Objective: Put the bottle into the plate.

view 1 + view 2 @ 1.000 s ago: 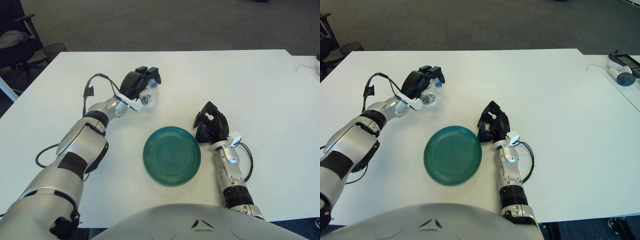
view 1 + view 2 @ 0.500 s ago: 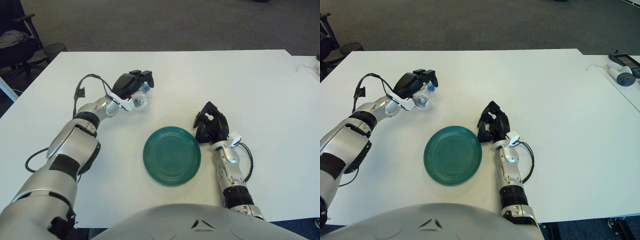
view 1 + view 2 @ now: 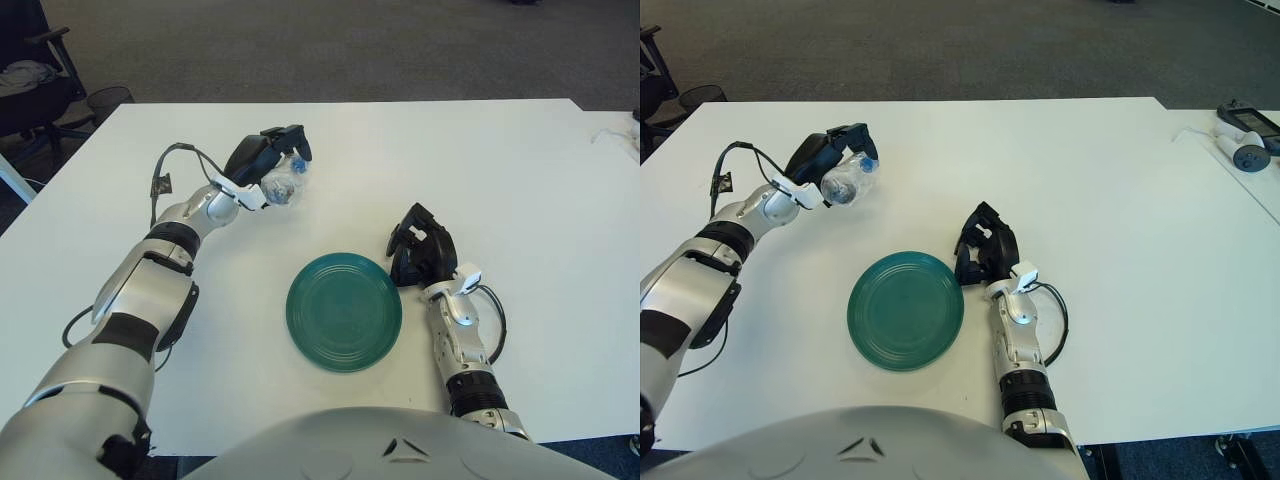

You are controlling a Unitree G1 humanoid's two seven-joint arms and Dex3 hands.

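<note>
The bottle (image 3: 283,185) is clear plastic with a blue cap, and it lies tilted on its side, cap pointing away from the robot, in the grip of the left hand (image 3: 262,165). The dark fingers curl over its top and far side, closed around the body — a wrap from above that leaves the base end free, which suits carrying it and setting it down flat. Whether the bottle is clear of the white table (image 3: 520,170) or grazing it I cannot tell; it sits low, close to the surface.

It is well apart from the green plate (image 3: 344,311), up and to the robot's left of it, with bare tabletop between. So the task, as I judge it, is at the carry stage: grasp made, placement not yet done. The arm is stretched far out, and the move ahead calls for drawing the hand back toward the body and rightward until the bottle is over the plate's centre.

The plate lies flat and empty near the robot's front edge — within reach of either arm, which is likely why it sits there. A round bottle laid on its side could roll on the shallow dish, so a gentle release near the middle looks wise.

The right hand (image 3: 420,247) shows just beside the plate's right rim, fingers curled and holding nothing, idle.
</note>
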